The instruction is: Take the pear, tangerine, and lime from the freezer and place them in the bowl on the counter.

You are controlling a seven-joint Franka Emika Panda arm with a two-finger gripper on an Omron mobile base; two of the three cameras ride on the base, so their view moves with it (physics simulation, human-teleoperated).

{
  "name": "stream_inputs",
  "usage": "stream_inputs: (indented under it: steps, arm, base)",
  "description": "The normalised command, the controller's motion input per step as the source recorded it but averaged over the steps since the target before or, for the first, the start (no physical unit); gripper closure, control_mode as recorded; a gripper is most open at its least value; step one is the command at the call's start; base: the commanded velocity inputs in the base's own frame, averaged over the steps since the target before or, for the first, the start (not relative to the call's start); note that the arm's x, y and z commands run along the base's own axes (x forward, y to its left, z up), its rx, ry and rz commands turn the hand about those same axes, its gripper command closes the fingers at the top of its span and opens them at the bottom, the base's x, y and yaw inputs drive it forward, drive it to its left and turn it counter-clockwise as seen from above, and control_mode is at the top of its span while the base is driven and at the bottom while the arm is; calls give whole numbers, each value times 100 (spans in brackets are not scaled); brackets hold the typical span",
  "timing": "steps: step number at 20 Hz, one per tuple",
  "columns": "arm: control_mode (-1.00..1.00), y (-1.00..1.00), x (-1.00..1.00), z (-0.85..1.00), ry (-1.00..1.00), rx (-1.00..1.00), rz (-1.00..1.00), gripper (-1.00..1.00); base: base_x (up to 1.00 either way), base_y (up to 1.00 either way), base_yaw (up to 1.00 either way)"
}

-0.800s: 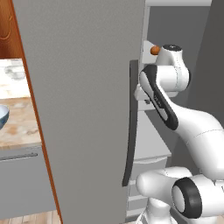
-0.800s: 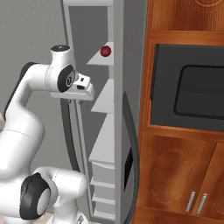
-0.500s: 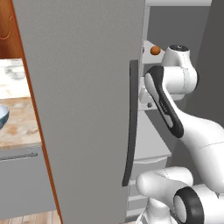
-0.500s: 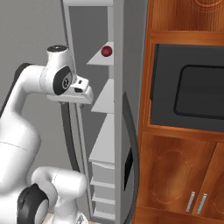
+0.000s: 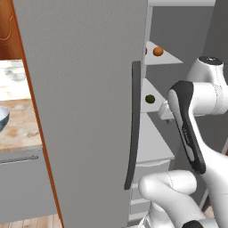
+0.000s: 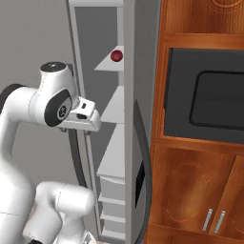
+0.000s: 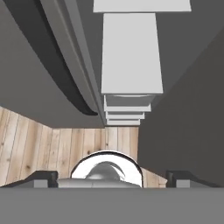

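The freezer [image 5: 80,111] door stands open, its dark handle [image 5: 132,124] between the camera and the shelves. The tangerine [image 5: 157,51] sits on an upper shelf, a green fruit [image 5: 150,99] on the shelf below. The bowl [image 5: 2,118] rests on the worktop [image 5: 18,129] at left. The fingers [image 7: 43,178] are spread wide, holding nothing.

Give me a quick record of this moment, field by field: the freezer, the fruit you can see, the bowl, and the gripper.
freezer: door swung open, pale shelves showing
tangerine: on an upper shelf
lime: small dark green fruit, one shelf lower
red fruit: on the upper shelf in the right base view
bowl: on the counter, by the left edge of the left base view
gripper: holds nothing, jaws spread, pointing down towards the wooden floor
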Motion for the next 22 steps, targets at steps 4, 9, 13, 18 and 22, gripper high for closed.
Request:
stream_inputs:
  steps: [4, 9, 13, 18, 22]
  arm:
    - [-100, 3, -37, -12, 0, 0, 0, -100]
    - [-100, 13, -26, -15, 0, 0, 0, -100]
    - [100, 0, -2, -1, 0, 0, 0, -100]
    - [100, 0, 0, 0, 0, 0, 0, -100]
    - [100, 0, 0, 0, 0, 0, 0, -100]
  base:
    - [0, 0, 0]
    - [0, 0, 0]
    - [0, 0, 0]
    - [33, 0, 0]
    - [60, 0, 0]
